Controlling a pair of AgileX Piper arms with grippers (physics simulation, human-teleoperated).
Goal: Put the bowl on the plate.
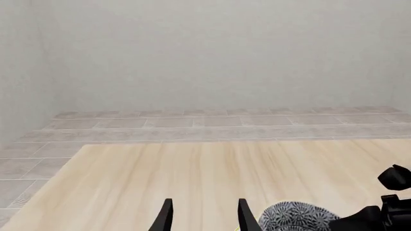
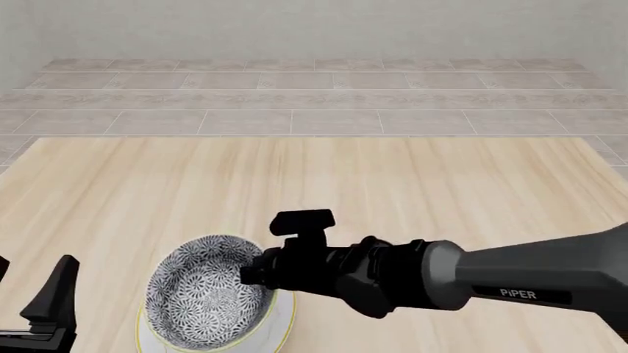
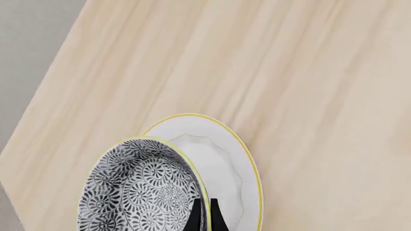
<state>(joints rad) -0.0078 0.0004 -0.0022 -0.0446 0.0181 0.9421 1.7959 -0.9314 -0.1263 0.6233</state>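
Risk lay chiefly with the deep round bowl with the grey-and-white floral inside and pale yellow rim (image 3: 138, 192): it sat off-centre over the flat white plate with the thin yellow rim (image 3: 241, 163), overlapping one side of it and leaving a crescent of the well bare. Whether its base already rested on the plate could not be told. Judged from that offset, a release here might have left the bowl perched on the plate's raised edge, so that it tipped or slid onto the pale wooden table (image 2: 442, 184); a sideways pull on withdrawal might also have dragged both pieces.

The right gripper (image 3: 205, 215) had its two dark fingers pinched nearly together on the bowl's rim, one inside the wall and one outside. In the front view the right arm (image 2: 510, 283) reached in low from the right, its wrist bent towards the bowl.

The left gripper (image 1: 202, 214) stood near the table's near edge, just beside the crockery, its fingers parted and holding nothing.
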